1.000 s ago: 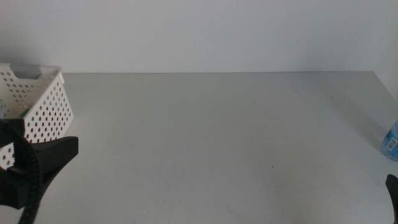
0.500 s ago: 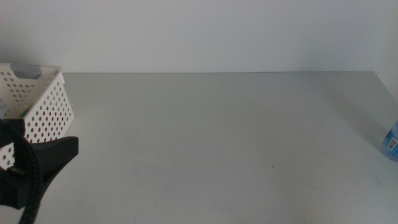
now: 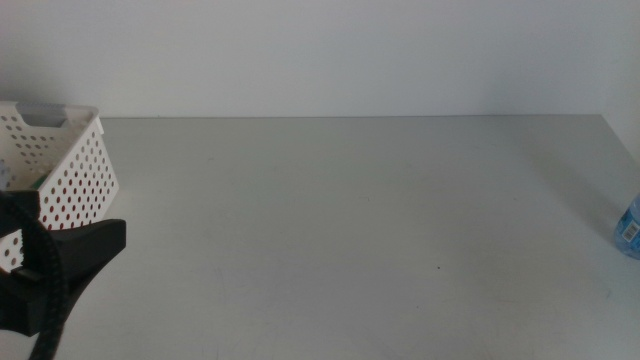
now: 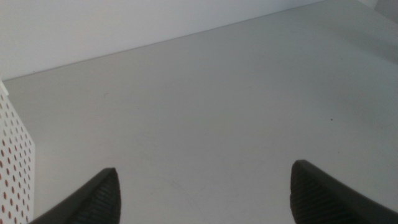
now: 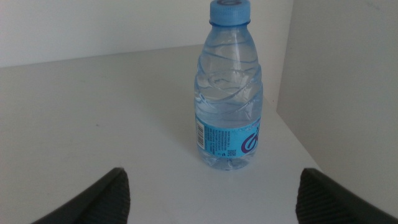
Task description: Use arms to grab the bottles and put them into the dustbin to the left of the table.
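Clear water bottle [image 5: 228, 87], blue cap, upright.

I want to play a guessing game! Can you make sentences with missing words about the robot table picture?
1. The water bottle has a ____ cap.
2. The bottle stands upright near the table's ____ edge in the middle view.
3. The white dustbin's walls are full of round ____.
4. The right gripper's jaws are ____, with the bottle ahead.

Missing words: blue; right; holes; open

Dustbin [image 3: 60, 160] far left on table [image 3: 350, 220]; bottle [image 3: 629, 226] far right.
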Robot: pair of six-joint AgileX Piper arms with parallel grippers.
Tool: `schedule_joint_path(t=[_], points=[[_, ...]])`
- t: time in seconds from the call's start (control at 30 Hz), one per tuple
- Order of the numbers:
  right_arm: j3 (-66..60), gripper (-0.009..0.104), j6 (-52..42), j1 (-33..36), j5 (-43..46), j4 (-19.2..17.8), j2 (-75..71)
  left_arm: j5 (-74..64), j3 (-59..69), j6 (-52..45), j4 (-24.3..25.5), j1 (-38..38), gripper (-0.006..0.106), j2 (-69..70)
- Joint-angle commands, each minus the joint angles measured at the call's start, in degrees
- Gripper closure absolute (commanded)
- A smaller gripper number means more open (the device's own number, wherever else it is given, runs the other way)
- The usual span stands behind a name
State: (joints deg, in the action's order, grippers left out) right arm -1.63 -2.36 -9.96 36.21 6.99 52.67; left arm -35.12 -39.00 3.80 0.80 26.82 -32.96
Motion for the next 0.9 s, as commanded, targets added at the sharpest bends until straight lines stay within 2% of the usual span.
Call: schedule_joint_path(t=[0.0, 0.47, 0.6, 0.8, 0.87], points=[[0.6, 0.024, -0.2, -0.4, 8.0, -1.2, 3.1, 4.3, -1.5, 0.7, 0.0, 0.1, 0.007, -0.1], [1.4, 0.024, -1.9, -0.4, 35.1, -0.3, 19.1, 4.3, -1.5, 0.7, 0.0, 0.1, 0.007, -0.1], [4.1, 0.02, -1.9, -0.4, 35.5, 1.6, 24.9, 4.3, -1.5, 0.7, 0.0, 0.1, 0.007, -0.1], [8.3, 0.009, -1.9, -0.4, 35.8, 6.7, 31.8, 4.3, -1.5, 0.7, 0.0, 0.1, 0.007, -0.1], [10.2, 0.005, -1.9, -0.4, 35.8, 7.0, 34.1, 4.3, -1.5, 0.7, 0.0, 0.1, 0.007, -0.1]])
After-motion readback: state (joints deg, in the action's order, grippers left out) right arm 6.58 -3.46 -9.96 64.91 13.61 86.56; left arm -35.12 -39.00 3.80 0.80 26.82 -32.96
